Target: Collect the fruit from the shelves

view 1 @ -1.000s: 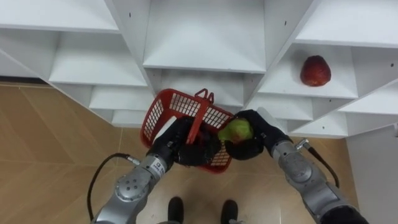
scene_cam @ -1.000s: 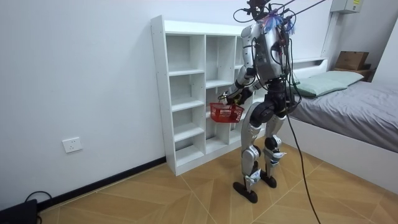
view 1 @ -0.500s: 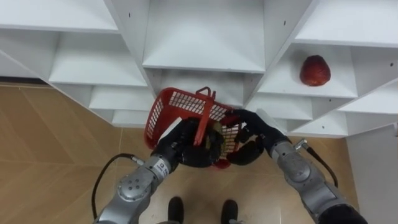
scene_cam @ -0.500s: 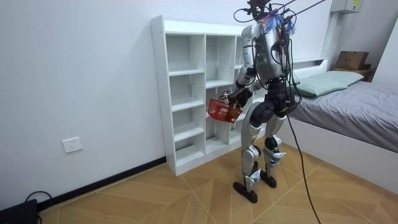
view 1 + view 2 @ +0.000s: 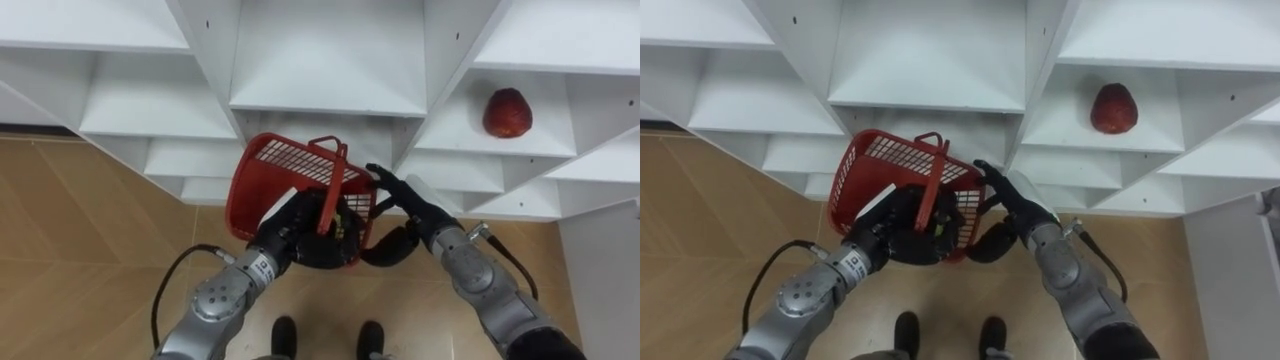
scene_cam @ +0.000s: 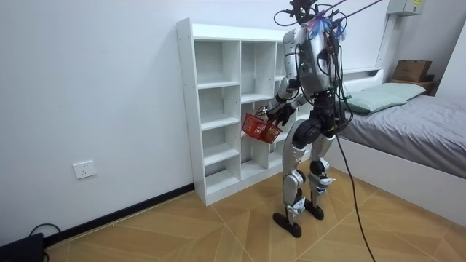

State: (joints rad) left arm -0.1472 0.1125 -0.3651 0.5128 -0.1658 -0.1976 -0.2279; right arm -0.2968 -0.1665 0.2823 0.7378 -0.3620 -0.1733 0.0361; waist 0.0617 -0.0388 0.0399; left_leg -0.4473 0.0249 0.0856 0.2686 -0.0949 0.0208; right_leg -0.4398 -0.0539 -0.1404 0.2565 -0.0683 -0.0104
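Observation:
My left hand is shut on the handle of a red mesh basket, which is tilted with its left end raised and its mouth toward my right hand. My right hand is open at the basket's right rim, its fingers straight and holding nothing. The basket's wall and my left hand hide most of its inside. A red fruit lies on a shelf at the upper right, well clear of both hands. In the room view I stand upright facing the shelf unit, holding the basket at waist height.
The white open shelf unit stands right in front of me, its compartments bare apart from the red fruit. Wooden floor lies below. A bed stands behind me on the room view's right.
My right hand, which held a green fruit at the basket's rim, dropped it into the basket and opened. The basket tipped toward my right, its left end rising.

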